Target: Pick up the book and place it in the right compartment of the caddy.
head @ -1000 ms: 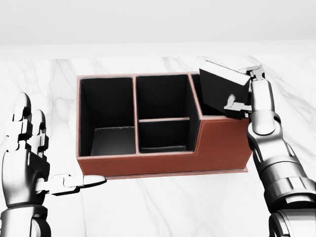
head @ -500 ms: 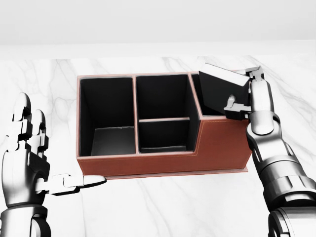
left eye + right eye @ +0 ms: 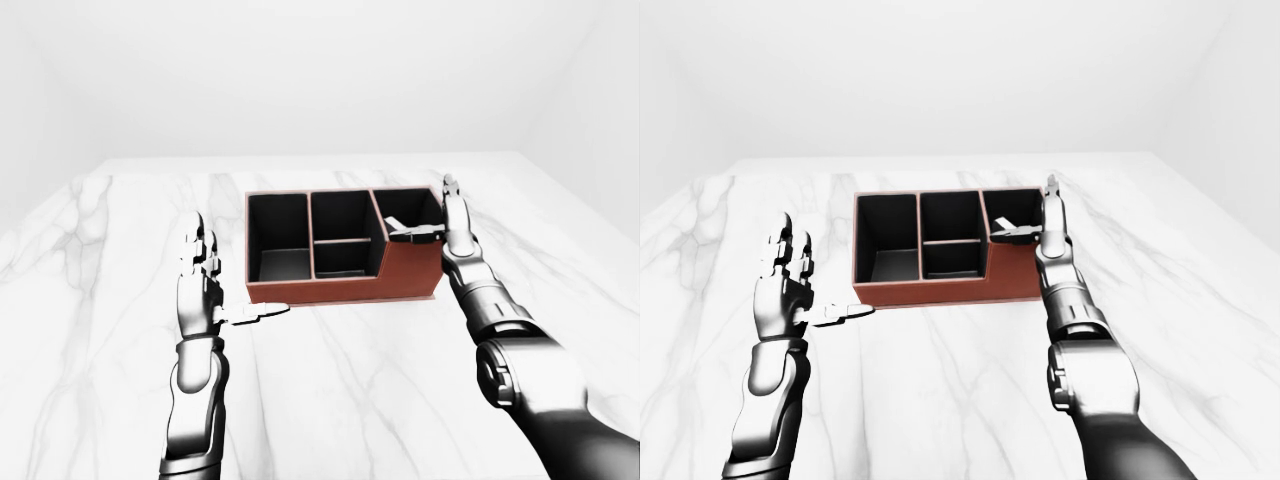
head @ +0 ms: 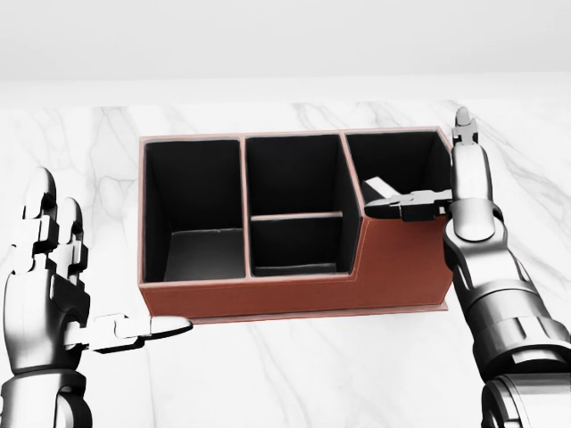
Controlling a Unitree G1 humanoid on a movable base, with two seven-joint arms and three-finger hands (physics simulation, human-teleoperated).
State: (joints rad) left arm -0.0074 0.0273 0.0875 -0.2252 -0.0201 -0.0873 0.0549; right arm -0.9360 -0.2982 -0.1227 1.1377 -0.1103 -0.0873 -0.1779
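The reddish-brown caddy (image 4: 393, 259) with black insides stands on the white marble table (image 4: 312, 374) in the middle of the head view. The black book lies inside its right compartment; only a pale edge of the book (image 4: 378, 188) shows against the dark interior. My right hand (image 4: 428, 178) is open and empty at the caddy's right wall, fingers pointing up the view and thumb reaching left over the right compartment. My left hand (image 4: 107, 259) is open and empty, held up to the left of the caddy, thumb near its lower left corner.
The caddy's left compartment (image 4: 192, 209) and the two middle ones (image 4: 294, 201) hold nothing visible. The marble table spreads wide on all sides in the left-eye view (image 3: 100, 260), ending at a plain white wall at the top.
My right hand has let go of the book. The book, held tilted over the right compartment before, has dropped down inside it. My left hand has not moved.
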